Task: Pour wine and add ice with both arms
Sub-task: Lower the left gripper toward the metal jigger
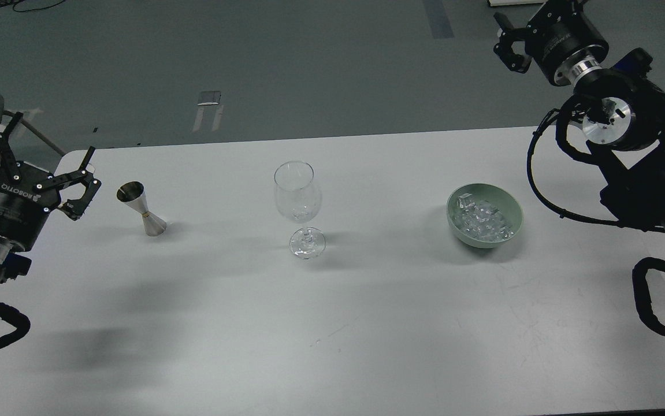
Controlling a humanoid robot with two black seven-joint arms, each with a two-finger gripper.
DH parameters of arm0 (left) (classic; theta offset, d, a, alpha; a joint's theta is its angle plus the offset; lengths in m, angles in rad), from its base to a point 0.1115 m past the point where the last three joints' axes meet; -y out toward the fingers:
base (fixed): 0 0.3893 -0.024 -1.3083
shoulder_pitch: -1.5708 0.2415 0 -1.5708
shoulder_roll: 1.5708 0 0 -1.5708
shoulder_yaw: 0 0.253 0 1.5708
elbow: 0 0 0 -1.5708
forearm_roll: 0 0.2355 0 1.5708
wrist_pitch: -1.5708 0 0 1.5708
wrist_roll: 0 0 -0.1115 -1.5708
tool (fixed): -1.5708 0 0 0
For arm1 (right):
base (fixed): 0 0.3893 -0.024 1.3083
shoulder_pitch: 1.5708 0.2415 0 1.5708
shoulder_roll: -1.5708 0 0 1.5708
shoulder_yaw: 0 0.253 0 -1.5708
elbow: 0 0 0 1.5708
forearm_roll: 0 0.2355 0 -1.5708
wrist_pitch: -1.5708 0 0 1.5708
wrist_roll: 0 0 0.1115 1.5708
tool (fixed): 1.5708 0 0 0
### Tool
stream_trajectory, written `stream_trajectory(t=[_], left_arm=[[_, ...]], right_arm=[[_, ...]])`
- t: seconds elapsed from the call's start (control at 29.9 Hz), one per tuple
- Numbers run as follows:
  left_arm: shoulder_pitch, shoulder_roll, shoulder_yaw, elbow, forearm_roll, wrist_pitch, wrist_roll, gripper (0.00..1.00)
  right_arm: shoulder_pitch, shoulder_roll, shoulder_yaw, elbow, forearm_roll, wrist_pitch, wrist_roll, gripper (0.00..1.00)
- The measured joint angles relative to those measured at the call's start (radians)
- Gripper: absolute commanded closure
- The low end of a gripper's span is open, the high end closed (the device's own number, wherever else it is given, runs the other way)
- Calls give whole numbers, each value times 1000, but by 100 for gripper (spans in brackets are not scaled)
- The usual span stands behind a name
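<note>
Pale grey worktop (367,323) below our head view, three vessels in a row between our arms.
We see a steel jigger (142,210) at left, its contents not visible; a clear stemmed glass (299,202) upright in the middle, looking empty; a green bowl (511,222) at right heaped with glassy ice (481,219). Our left gripper (49,159) hovers near the jigger, fingers spread, holding nothing. Our right gripper (508,46) hangs high beyond the worktop; its opening we cannot tell.
</note>
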Motion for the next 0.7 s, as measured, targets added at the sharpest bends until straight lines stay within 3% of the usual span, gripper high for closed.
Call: stream_trajectory(t=[0.43, 0.57, 0.7], left_arm=[[122, -13, -12, -88, -12, -4, -6, 2], [144, -39, -12, -81, -12, -4, 17, 2], [147, -85, -13, -57, -15, -4, 68, 2]], right_arm=[[-5, -2, 4, 0, 0, -17, 0, 0], [-5, -2, 4, 0, 0, -19, 0, 0], [-5, -2, 4, 0, 0, -28, 1, 0]])
